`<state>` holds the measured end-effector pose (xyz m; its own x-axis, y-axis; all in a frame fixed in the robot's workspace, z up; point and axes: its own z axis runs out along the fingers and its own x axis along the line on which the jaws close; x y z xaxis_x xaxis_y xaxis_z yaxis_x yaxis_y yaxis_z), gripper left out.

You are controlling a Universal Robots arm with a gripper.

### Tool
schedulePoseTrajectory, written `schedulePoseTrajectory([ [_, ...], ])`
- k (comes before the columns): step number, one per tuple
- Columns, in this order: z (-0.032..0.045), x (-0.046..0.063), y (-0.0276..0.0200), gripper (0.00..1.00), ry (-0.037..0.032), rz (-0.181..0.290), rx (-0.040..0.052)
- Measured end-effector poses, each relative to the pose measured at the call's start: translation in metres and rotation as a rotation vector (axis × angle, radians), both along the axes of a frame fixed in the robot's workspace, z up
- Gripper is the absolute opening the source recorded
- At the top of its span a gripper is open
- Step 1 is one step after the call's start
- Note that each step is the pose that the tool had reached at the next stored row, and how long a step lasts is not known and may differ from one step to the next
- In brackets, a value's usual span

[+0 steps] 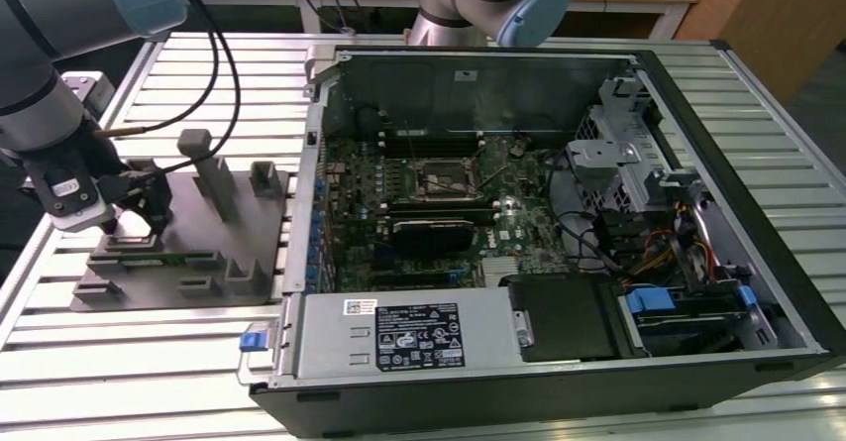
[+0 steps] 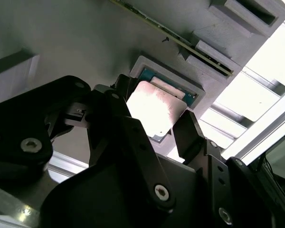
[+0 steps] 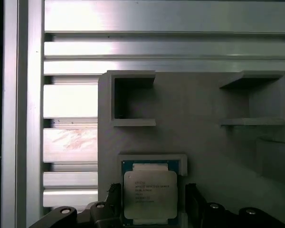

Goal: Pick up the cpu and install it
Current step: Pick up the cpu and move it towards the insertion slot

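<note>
I'm down over the grey fixture tray, at its end on the exterior view's left. My gripper hangs just above the tray deck, near the tray's tall posts.

The cpu lies flat in a shallow square pocket of the tray, silver top up w/ the greenish rim showing round it. The pocket sits by the tray edge, w/ the table slats just past it.

My jaws are apart, set narrow, one black finger on each side of the cpu. Both fingers sit just outside the pocket walls, so I'm straddling the chip, not clamping it. In the second wrist view it's the same: cpu btwn the two fingers, close on both sides. I can't tell if a pad brushes a corner there.

Two box-shaped holders stand further in on the tray from the cpu pocket. A thin green board strip stands on edge in slotted holders on the tray just beside my gripper.

An open pc case lies just beside the tray, on the exterior view's right of it. Its motherboard socket faces up, well apart from the tray's cpu pocket.
</note>
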<state>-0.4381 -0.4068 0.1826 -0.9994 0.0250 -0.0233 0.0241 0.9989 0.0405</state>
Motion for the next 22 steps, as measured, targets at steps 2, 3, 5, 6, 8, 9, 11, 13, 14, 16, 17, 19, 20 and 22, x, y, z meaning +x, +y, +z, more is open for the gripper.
schedulePoseTrajectory([
  [2,-0.0001,0.0000,0.0001,0.65,-0.0001,-0.010,0.0024],
  [3,-0.0001,0.0000,0.0001,0.65,0.0001,-0.016,0.0042],
  [5,-0.0001,0.0000,0.0002,0.65,0.0000,-0.023,0.0057],
  [6,-0.0001,0.0000,0.0002,0.65,0.0000,-0.024,0.0057],
  [8,-0.0001,0.0000,0.0002,0.65,0.0001,-0.024,0.0057],
  [9,-0.0002,-0.0004,0.0001,0.65,-0.0001,-0.024,0.0058],
  [11,-0.0003,-0.0017,0.0001,0.65,-0.0001,-0.025,0.0062],
  [13,-0.0003,-0.0022,0.0002,0.65,0.0001,-0.026,0.0069],
  [14,-0.0005,-0.0022,0.0003,0.65,0.0000,-0.026,0.0085],
  [16,-0.0007,-0.0023,0.0004,0.65,0.0001,-0.026,0.0101],
  [17,-0.0008,-0.0023,0.0004,0.65,0.0002,-0.026,0.0106],
  [19,-0.0009,-0.0023,0.0005,0.65,0.0003,-0.026,0.0109],
  [20,-0.0009,-0.0022,0.0005,0.65,0.0002,-0.026,0.0109],
  [22,-0.0009,-0.0022,0.0005,0.65,0.0002,-0.026,0.0109],
])
